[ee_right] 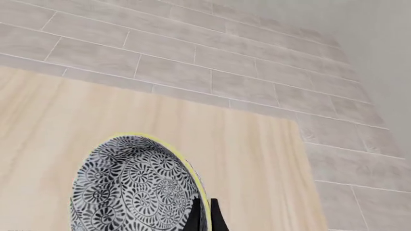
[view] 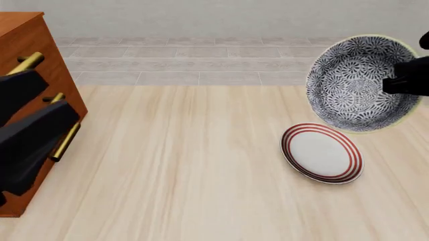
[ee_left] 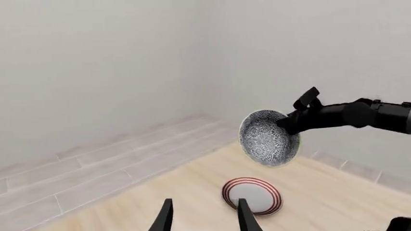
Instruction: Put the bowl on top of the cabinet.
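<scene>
You have 1 bowl (view: 355,83), pinched tight at its rim by your right gripper (ee_right: 204,214) and held up in the air, tipped on its side, above 1 plate (view: 322,152). Your left gripper (ee_left: 204,216) is open and holds nothing. 1 cabinet (view: 30,37) stands far left.

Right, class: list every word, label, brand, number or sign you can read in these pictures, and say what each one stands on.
None: no readable text appears in any view.
The bowl carries only a black-and-white floral pattern.
The plate has plain red rings.
The cabinet shows bare wood and brass handles.
The arms bear no visible markings.
</scene>
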Available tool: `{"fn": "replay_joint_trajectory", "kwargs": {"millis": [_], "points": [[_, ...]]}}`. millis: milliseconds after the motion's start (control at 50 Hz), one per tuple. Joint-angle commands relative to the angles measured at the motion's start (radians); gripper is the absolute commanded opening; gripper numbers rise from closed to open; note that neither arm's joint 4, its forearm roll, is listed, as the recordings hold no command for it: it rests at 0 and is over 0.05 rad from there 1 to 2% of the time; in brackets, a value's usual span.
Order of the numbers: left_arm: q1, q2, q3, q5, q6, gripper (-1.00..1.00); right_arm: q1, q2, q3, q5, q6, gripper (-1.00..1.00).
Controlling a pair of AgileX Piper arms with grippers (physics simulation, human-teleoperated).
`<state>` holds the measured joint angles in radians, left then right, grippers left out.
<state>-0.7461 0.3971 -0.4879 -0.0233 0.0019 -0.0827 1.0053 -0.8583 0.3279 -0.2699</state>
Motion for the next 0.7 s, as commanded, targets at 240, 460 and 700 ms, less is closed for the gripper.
{"fn": "replay_joint_trajectory", "kwargs": {"millis": [240,460,700], "points": [[-0.180,0.423,-0.130,-0.160,-0.076,1.00,0.076,0.051,0.004,-0.064,0.012,-1.00],[-0.206,0.546,-0.213,-0.171,-0.094,1.00,0.087,0.070,0.003,-0.074,0.005,-1.00],[-0.233,0.577,-0.289,-0.129,-0.102,1.00,0.107,0.098,0.000,-0.090,0.003,-1.00]]}}
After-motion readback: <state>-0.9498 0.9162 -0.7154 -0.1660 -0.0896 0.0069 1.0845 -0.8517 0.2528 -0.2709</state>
